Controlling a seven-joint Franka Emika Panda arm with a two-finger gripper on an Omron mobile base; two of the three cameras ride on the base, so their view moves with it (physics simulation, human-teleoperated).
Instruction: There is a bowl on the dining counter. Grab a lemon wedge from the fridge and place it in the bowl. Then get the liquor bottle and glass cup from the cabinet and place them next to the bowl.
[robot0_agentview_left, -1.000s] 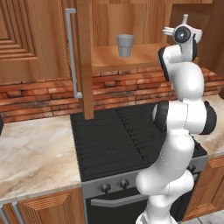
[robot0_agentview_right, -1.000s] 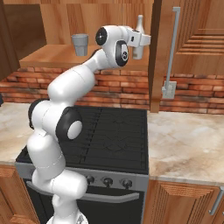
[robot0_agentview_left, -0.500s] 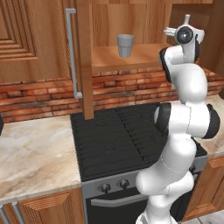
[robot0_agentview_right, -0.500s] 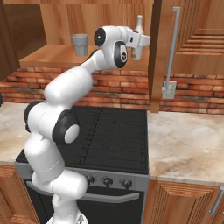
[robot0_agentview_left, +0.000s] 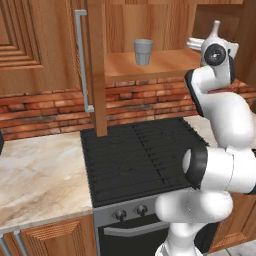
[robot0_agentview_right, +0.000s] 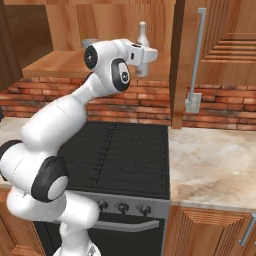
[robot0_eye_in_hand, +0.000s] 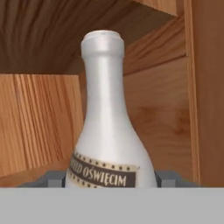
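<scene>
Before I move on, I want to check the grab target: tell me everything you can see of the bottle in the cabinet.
The bottle is pale, off-white and smooth, with a wide rounded body tapering to a long neck and a plain thick lip. A dark label with a gold border and light lettering wraps its body. It is held upright off the wooden cabinet shelf, near the right side wall. The gripper holds it at label height, a finger on either side.
</scene>
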